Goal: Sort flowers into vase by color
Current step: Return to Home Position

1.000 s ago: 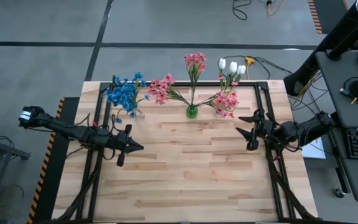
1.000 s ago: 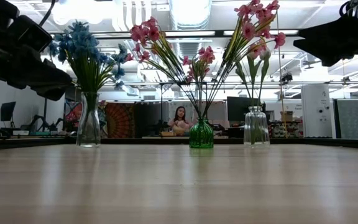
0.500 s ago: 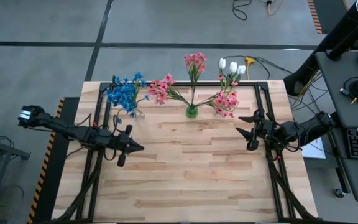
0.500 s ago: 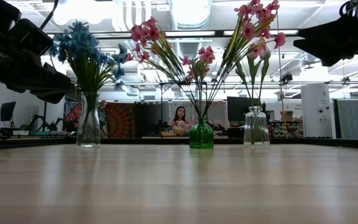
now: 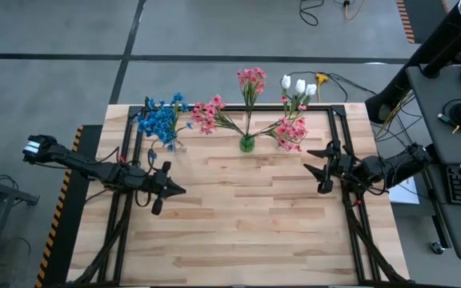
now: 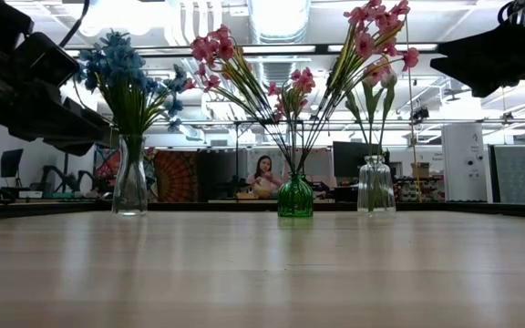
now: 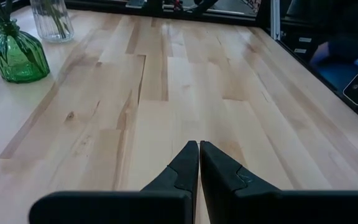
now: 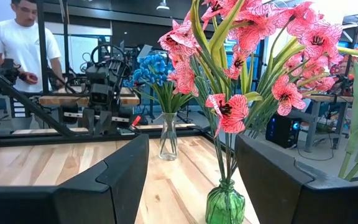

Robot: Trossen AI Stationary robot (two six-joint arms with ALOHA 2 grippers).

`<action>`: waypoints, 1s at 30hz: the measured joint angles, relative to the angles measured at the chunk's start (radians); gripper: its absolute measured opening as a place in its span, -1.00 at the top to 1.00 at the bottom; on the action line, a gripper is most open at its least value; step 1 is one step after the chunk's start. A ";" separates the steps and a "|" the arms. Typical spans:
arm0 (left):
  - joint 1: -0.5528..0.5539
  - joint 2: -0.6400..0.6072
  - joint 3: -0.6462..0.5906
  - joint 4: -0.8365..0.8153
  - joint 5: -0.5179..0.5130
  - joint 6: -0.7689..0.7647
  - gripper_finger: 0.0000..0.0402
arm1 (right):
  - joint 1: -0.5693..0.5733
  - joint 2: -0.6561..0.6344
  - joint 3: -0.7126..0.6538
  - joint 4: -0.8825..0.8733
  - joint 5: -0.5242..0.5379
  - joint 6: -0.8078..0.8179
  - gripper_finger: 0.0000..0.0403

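Observation:
Three vases stand in a row near the table's far edge. A clear vase (image 5: pixel 172 145) holds blue flowers (image 6: pixel 117 68). The green vase (image 5: pixel 246 144) carries pink flowers (image 6: pixel 217 46). A second clear vase (image 6: pixel 375 185) has white buds (image 5: pixel 298 86). My left gripper (image 5: pixel 178 190) hovers shut over the table's left half, well short of the vases, seen also in its wrist view (image 7: pixel 199 149). My right gripper (image 5: pixel 310 168) is open near the right edge, pointing at the green vase (image 8: pixel 224 202).
Bare wooden table (image 5: pixel 246 224) stretches between the arms and toward the near edge. Black frame rails (image 5: pixel 126 160) run along both sides. A person (image 8: pixel 23 43) stands beyond the table's left side; another sits in the room behind (image 6: pixel 264 178).
In the low view my left arm has sunk a little toward the table. The vases, the flowers and my right arm have kept still.

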State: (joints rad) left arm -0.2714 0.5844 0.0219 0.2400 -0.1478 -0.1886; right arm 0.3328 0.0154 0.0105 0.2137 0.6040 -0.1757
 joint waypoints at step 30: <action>0.000 0.072 0.000 0.000 0.000 0.000 1.00 | 0.000 0.000 0.000 0.000 0.000 0.000 -0.15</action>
State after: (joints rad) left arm -0.2714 0.6563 0.0219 0.2399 -0.1478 -0.1886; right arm 0.3329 0.0158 0.0105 0.2134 0.6038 -0.1757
